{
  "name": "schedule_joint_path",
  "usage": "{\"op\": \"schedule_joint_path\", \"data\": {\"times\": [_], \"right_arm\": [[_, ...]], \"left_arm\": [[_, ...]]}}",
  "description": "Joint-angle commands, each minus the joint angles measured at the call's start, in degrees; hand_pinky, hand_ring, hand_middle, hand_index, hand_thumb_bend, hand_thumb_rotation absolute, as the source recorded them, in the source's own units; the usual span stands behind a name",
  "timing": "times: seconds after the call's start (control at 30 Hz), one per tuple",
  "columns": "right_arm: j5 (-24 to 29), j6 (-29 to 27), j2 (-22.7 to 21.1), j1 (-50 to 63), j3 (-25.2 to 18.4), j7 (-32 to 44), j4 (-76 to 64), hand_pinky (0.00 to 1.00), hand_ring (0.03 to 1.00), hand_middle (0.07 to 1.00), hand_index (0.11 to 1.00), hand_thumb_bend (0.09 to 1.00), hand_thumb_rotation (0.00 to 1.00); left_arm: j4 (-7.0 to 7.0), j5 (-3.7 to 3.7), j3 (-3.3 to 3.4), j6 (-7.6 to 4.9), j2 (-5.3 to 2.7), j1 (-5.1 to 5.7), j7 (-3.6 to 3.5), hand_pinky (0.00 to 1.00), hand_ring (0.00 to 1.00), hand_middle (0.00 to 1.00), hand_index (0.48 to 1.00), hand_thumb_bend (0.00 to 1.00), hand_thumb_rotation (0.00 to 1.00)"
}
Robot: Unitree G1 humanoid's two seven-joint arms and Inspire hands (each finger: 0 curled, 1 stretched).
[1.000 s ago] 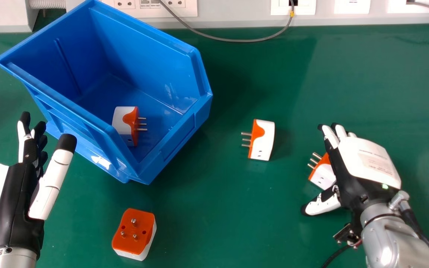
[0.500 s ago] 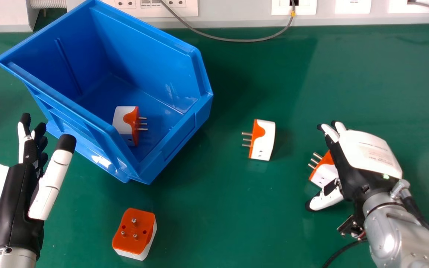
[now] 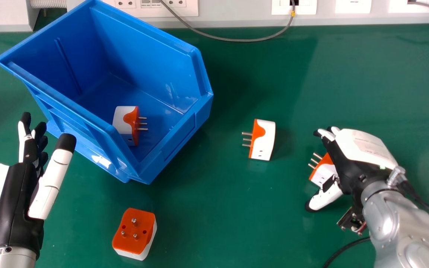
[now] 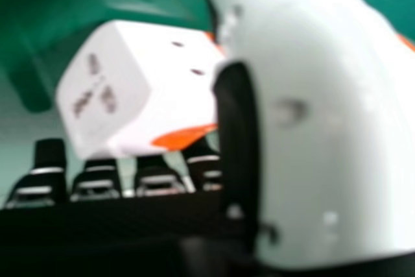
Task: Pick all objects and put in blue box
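Plug adapter (image 3: 123,121) number one sits in the blue box (image 3: 177,147), three to go on the table (image 3: 214,219): the pins-up adapter (image 3: 134,232), the middle adapter (image 3: 264,141) and the rightmost adapter (image 3: 323,175), loosely straddled by the right hand (image 3: 348,169), open without evident grip; left hand (image 3: 11,201) open, empty.

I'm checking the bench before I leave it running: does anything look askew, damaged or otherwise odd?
Nothing looks damaged or spilled. The one mild oddity is the blue box, set at a slant to the wall trunking. One adapter also lies pins-up, unlike the sideways-pointing pins of the middle one.
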Motion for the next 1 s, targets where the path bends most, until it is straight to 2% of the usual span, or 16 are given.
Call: {"op": "schedule_joint_path", "data": {"times": [0.0,0.07,0.17,0.33,0.5,0.97], "right_arm": [[-0.4,0.9,-1.4,-2.5,0.3,1.6,0.3,0.89,0.94,0.971,0.912,0.631,0.03],[-0.2,1.1,-1.7,-3.2,0.6,2.4,1.1,0.89,0.941,0.972,0.914,0.617,0.03],[0.2,1.4,-1.7,-3.9,0.7,2.6,1.9,0.9,0.942,0.973,0.914,0.608,0.03],[0.7,1.0,-2.0,-5.2,1.1,2.7,4.0,0.9,0.945,0.976,0.914,0.606,0.04],[1.2,1.7,-1.9,-6.3,1.5,2.8,5.2,0.9,0.947,0.978,0.914,0.606,0.05],[3.4,1.1,-1.4,-7.2,0.8,0.0,7.0,0.87,0.936,0.963,0.898,0.607,0.02]], "left_arm": [[-1.69,-0.54,0.53,-0.03,0.51,-0.54,-0.01,1.0,1.0,1.0,1.0,0.78,0.89],[-1.52,-0.67,0.56,-0.13,0.53,-0.68,-0.13,1.0,1.0,1.0,1.0,0.77,0.89],[-2.13,-0.73,0.58,0.26,0.49,-0.52,-0.19,1.0,1.0,1.0,1.0,0.77,0.89],[-2.05,-0.98,0.87,0.87,0.42,-0.74,-0.13,1.0,1.0,1.0,1.0,0.77,0.89],[-2.63,-1.24,0.74,1.56,0.34,-0.88,-0.05,1.0,1.0,1.0,1.0,0.76,0.89],[-2.54,-0.92,0.88,1.34,0.84,-0.92,-0.02,1.0,1.0,1.0,1.0,0.75,0.88]]}}
